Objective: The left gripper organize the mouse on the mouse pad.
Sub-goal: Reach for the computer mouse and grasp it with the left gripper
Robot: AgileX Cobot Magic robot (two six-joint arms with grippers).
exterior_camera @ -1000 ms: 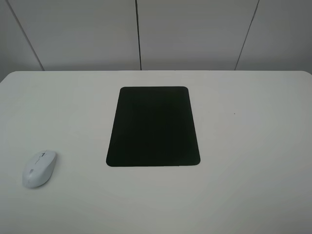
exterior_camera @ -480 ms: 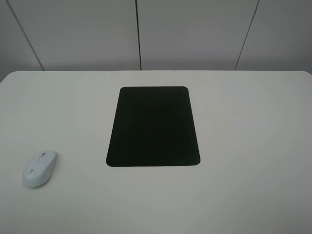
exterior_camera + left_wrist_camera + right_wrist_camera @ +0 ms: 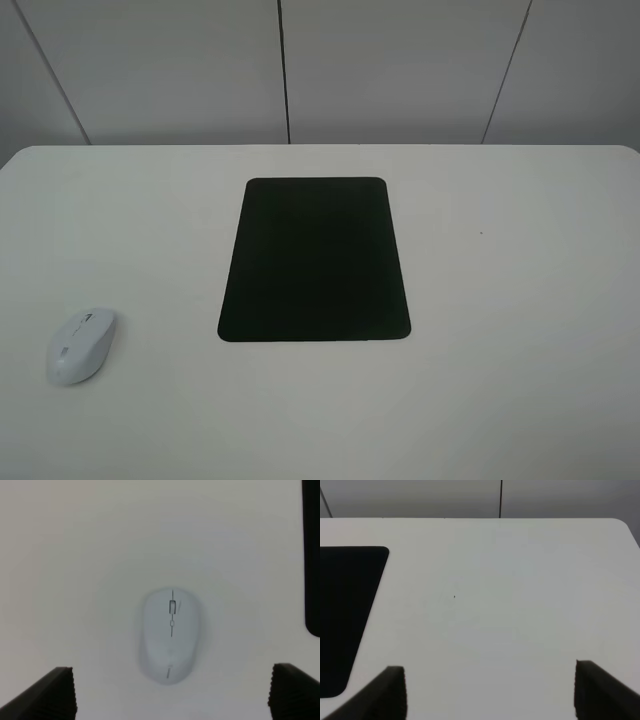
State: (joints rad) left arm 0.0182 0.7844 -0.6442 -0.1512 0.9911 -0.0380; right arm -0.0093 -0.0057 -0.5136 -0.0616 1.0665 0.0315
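The white mouse [image 3: 81, 345] lies on the white table near the front left, well apart from the black mouse pad [image 3: 314, 259] at the table's middle. Nothing rests on the pad. No gripper shows in the exterior high view. In the left wrist view the mouse [image 3: 170, 635] sits centred on the table, and my left gripper [image 3: 172, 680] is open above it, its two dark fingertips [image 3: 60, 690] spread wide on either side and touching nothing. A strip of the pad [image 3: 312, 555] shows at that view's edge. My right gripper [image 3: 490, 680] is open and holds nothing, with the pad's corner [image 3: 345, 615] off to one side.
The white table [image 3: 500, 300] ends at a grey panelled wall [image 3: 400, 70] behind. Its rounded far right corner [image 3: 625, 525] shows in the right wrist view. A tiny dark speck [image 3: 481, 234] lies right of the pad.
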